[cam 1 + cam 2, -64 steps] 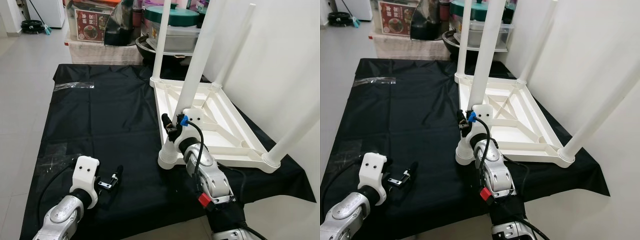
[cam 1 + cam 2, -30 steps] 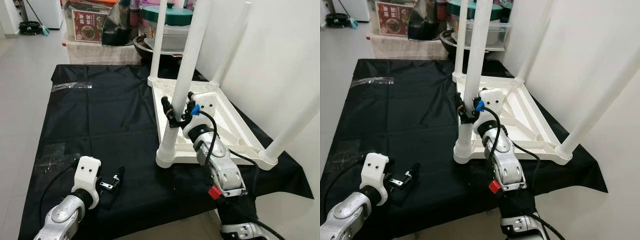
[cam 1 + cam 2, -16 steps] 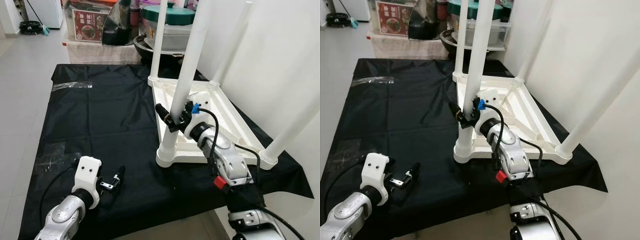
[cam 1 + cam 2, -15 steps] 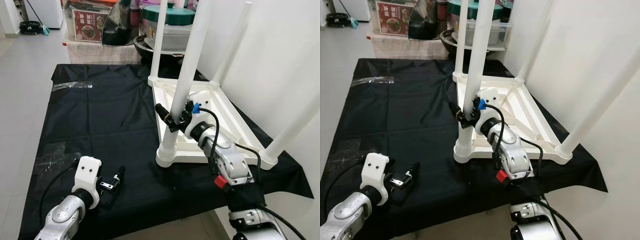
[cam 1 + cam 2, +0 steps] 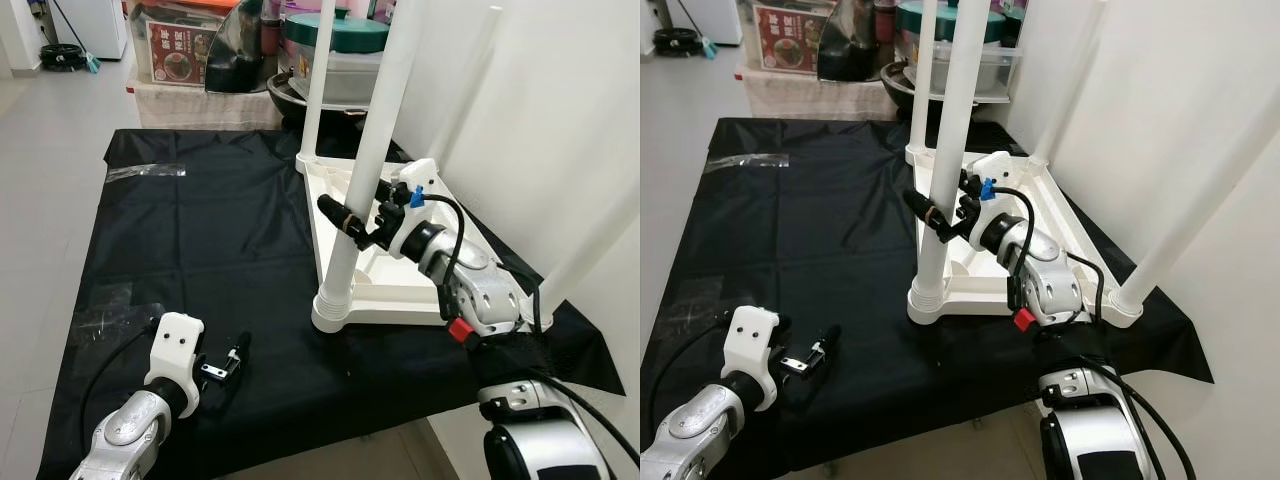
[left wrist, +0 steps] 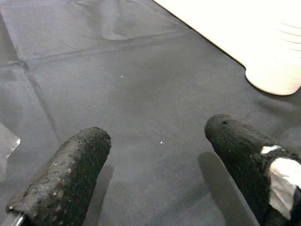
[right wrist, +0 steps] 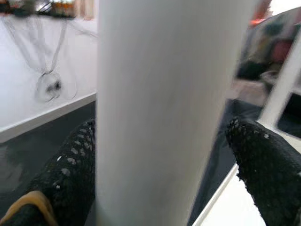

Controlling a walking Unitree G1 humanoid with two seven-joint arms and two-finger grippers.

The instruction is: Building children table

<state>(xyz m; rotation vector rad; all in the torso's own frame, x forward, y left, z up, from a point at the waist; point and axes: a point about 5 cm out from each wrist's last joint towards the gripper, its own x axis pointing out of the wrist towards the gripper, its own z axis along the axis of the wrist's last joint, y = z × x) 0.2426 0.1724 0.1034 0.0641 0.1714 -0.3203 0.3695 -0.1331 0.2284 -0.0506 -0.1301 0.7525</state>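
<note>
Nearest the camera, the left gripper [image 5: 228,365] rests low on the black cloth [image 5: 200,230], its fingers [image 6: 66,176] spread apart with nothing between them, unchanged from half a second ago. Beyond it, the upturned white table [image 5: 400,240] lies tabletop-down on the cloth, legs pointing up. The right gripper [image 5: 358,215] straddles the near-left leg [image 5: 365,175], one finger on each side; whether the pads press the leg cannot be told. Compared with the earlier frame, the right gripper sits higher on the leg and its forearm reaches in from farther right. The table's right edge lies close to the white wall [image 5: 560,110]; open cloth extends to the left. Farthest, storage boxes [image 5: 190,45] stand past the cloth's far edge.
</note>
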